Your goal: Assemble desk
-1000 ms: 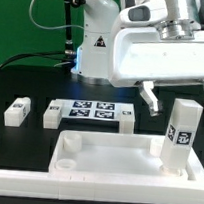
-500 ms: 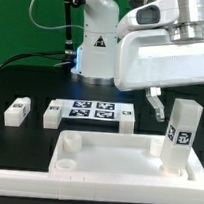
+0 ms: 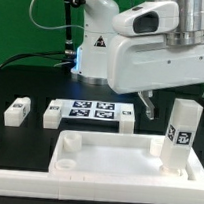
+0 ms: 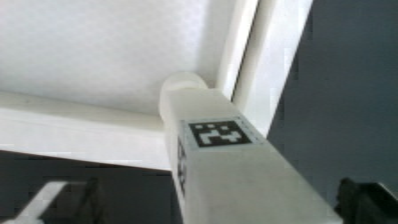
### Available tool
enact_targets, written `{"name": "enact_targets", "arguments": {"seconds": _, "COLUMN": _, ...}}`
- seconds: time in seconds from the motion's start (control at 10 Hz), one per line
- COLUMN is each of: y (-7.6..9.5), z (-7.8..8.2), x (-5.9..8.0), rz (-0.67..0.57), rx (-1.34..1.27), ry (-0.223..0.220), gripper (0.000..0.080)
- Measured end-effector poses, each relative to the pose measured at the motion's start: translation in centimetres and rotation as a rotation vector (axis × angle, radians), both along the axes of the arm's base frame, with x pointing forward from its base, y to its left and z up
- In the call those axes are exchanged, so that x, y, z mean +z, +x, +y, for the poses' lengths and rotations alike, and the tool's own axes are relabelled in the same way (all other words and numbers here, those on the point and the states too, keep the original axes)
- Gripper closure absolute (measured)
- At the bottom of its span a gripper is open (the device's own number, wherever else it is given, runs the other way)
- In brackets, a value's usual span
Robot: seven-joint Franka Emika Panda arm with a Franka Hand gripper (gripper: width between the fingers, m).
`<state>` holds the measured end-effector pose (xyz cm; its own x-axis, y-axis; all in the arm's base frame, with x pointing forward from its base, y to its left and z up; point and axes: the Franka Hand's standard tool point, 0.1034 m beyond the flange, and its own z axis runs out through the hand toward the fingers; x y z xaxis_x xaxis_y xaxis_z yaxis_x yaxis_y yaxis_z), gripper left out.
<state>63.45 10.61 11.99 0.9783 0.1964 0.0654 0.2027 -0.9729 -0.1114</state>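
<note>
Tabletop (image 3: 115,163): white moulded plastic, smooth and matte, a rectangle with a raised rim and a round socket (image 3: 70,144). It lies toward the front edge of the surface.
Leg post (image 3: 180,132): a square white bar with a black-and-white tag on its face. It stands upright in the tabletop's corner on the exterior view's right.
Loose posts (image 3: 19,109): short white blocks lying flat toward the back of the surface, by the marker board (image 3: 92,111), which is thin and flat and printed with square tags.
Rail (image 3: 73,184): long, low and white, running along the front edge, just ahead of the tabletop.
Surface (image 3: 26,83): flat matte black.
Room: green backdrop (image 3: 15,17) with black cables (image 3: 41,24) hanging in front of it.
Pincer (image 3: 178,98): spread wide above the leg post with one dark finger (image 3: 143,102) off to either side. It grips nothing (the wrist view shows clear gaps beside the post).
Change: the glossy white arm (image 3: 159,55) now fills more of the upper corner than a second ago, and the near finger sits slightly lower. Tabletop and leg post have not shifted.
</note>
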Motion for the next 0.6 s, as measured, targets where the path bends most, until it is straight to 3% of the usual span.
{"name": "enact_targets", "arguments": {"seconds": 0.1, "y": 0.02, "z": 0.01, "x": -0.01, "rz": 0.000, "rx": -0.012, "ry": 0.001, "gripper": 0.0178}}
{"name": "enact_targets", "arguments": {"seconds": 0.2, "y": 0.02, "z": -0.02, "x": -0.02, "rz": 0.000, "rx": -0.012, "ry": 0.001, "gripper": 0.0357}}
{"name": "enact_targets", "arguments": {"seconds": 0.3, "y": 0.02, "z": 0.00, "x": -0.03, "rz": 0.007, "rx": -0.064, "ry": 0.004, "gripper": 0.0357}}
{"name": "enact_targets", "arguments": {"seconds": 0.4, "y": 0.03, "z": -0.01, "x": -0.03, "rz": 0.017, "rx": -0.151, "ry": 0.008, "gripper": 0.0510}}
{"name": "enact_targets", "arguments": {"seconds": 0.6, "y": 0.05, "z": -0.04, "x": -0.02, "rz": 0.029, "rx": -0.257, "ry": 0.013, "gripper": 0.0510}}
